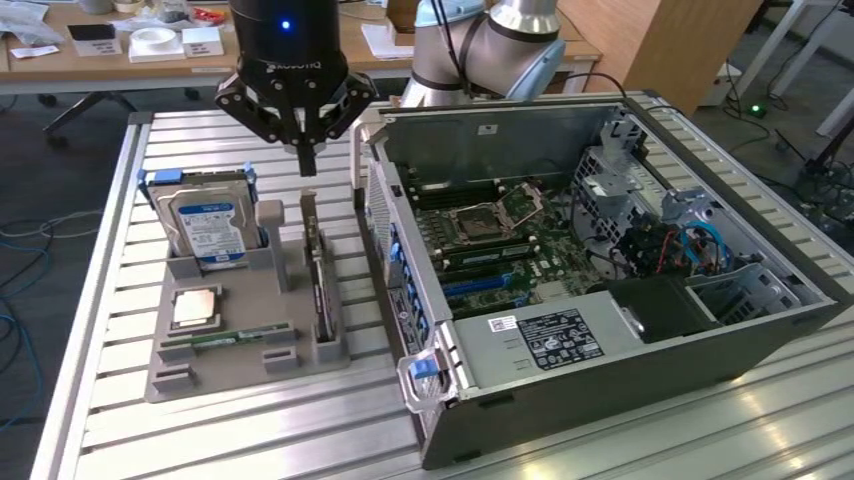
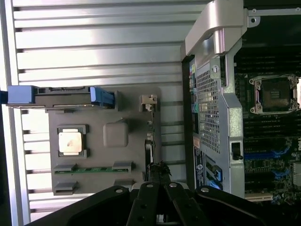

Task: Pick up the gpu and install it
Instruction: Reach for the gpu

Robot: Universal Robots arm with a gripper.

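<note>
Black gripper (image 2: pixel 157 168) fingers fill the foreground of the wrist view, pressed together with nothing clamped between them. In the exterior view the gripper (image 1: pixel 307 165) hangs tip-down above the far end of the gpu (image 1: pixel 320 285), with a small gap between the fingertips and the card's upper edge.

The gpu stands on its long edge in slots on a grey holder tray (image 1: pixel 220 375), on the tray side nearest the computer case (image 1: pixel 601 385). From the wrist view the gpu (image 2: pixel 149 141) shows as a thin dark strip running along the edge of the grey holder tray (image 2: pixel 115 134), and the closed fingertips line up over one end of it.

On the same tray, a hard drive (image 1: pixel 207 225) with a blue label stands upright in its blue-tabbed bracket, towards the exterior view's left of the gpu. A CPU (image 1: pixel 196 305) lies flat in a square recess nearer the camera, and a green RAM stick (image 1: pixel 240 335) lies flat just in front of it. The wrist view also takes in the hard drive (image 2: pixel 61 96), the CPU (image 2: pixel 72 141) and the RAM stick (image 2: pixel 89 170).

The computer case (image 2: pixel 209 94) lies open on its side just beside the tray, on the exterior view's right. Its motherboard (image 1: pixel 507 250) faces up. Everything rests on a slatted aluminium table (image 1: pixel 240 440).
</note>
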